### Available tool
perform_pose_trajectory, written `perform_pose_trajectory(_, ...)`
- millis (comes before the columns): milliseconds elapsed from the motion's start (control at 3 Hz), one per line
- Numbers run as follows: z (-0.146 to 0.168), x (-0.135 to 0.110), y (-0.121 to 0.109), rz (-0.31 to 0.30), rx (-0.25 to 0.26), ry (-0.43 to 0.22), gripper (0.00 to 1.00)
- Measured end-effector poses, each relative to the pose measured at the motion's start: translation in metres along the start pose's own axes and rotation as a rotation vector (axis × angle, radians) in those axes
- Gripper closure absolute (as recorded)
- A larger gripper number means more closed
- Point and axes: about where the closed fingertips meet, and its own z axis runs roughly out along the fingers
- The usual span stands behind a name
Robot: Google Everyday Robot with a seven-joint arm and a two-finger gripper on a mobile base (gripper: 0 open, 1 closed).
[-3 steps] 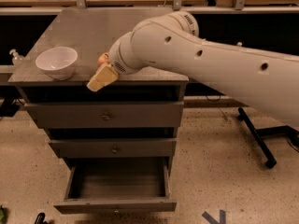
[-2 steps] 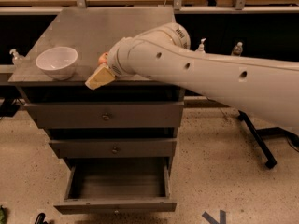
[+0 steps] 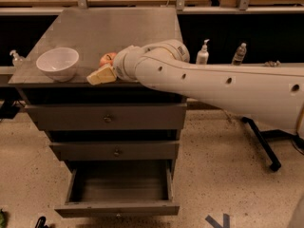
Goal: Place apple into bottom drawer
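The apple (image 3: 108,58), red-orange, lies on the grey cabinet top near its front edge and is mostly hidden behind my wrist. My gripper (image 3: 98,76) is at the front edge of the cabinet top, just in front of and slightly left of the apple, right of the white bowl (image 3: 58,63). My white arm reaches in from the right across the cabinet. The bottom drawer (image 3: 117,208) stands pulled open below, and its inside is bare.
The two upper grey drawers (image 3: 107,118) (image 3: 116,151) are closed. Bottles stand behind the cabinet at the right (image 3: 203,54) (image 3: 239,54) and at the left (image 3: 16,58). A black stand leg (image 3: 261,146) is on the floor at the right.
My arm has swung lower and flatter across the view. The gripper stays at the cabinet's front edge. A part of the apple now shows behind the wrist.
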Motion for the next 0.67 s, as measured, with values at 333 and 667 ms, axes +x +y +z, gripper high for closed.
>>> perform_pose_trajectory(333, 0.0004, -0.0029, 0.0021, 0.005, -0.002, -0.007, 0.26)
perform_pose_trajectory(667, 0.0002, -0.0044, 0.0031, 0.004, -0.003, -0.009, 0.49)
